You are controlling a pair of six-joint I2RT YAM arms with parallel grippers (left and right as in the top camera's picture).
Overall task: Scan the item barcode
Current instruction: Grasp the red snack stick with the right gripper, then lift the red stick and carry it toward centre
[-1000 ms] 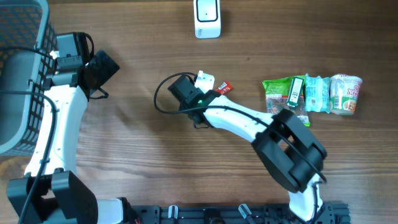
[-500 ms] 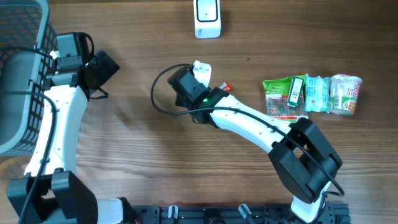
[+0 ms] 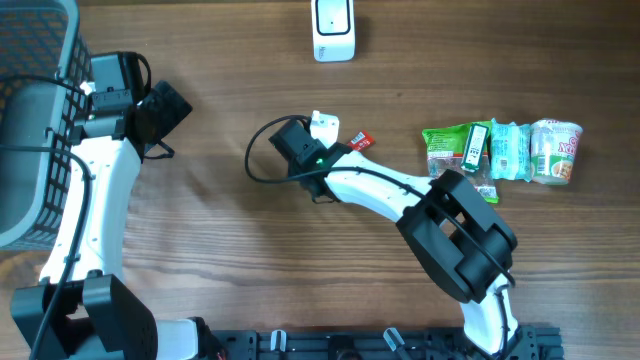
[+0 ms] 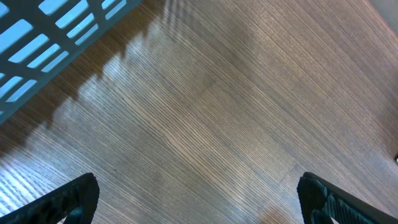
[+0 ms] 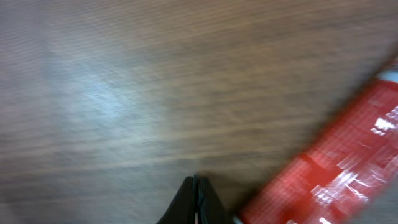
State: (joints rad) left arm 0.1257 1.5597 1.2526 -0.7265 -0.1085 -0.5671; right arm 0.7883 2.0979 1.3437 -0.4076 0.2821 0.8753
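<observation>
Was at pick step, likely missed. Saw right gripper (image 5: 196, 191) closed on nothing, packet (image 5: 329, 162) flat just beside tips; left gripper (image 4: 199, 199) wide open, empty. Needed next: reopen, straddle packet, lift to scanner (image 3: 333, 28).

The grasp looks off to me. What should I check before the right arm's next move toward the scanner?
1. Right gripper holding an item: not ok; shut empty, with the red packet beside it.
2. Orientation of the red packet for scanning: cannot tell.
3. Scanner unobstructed: ok.
4. Left gripper out of the way: ok; open, near the basket.
</observation>
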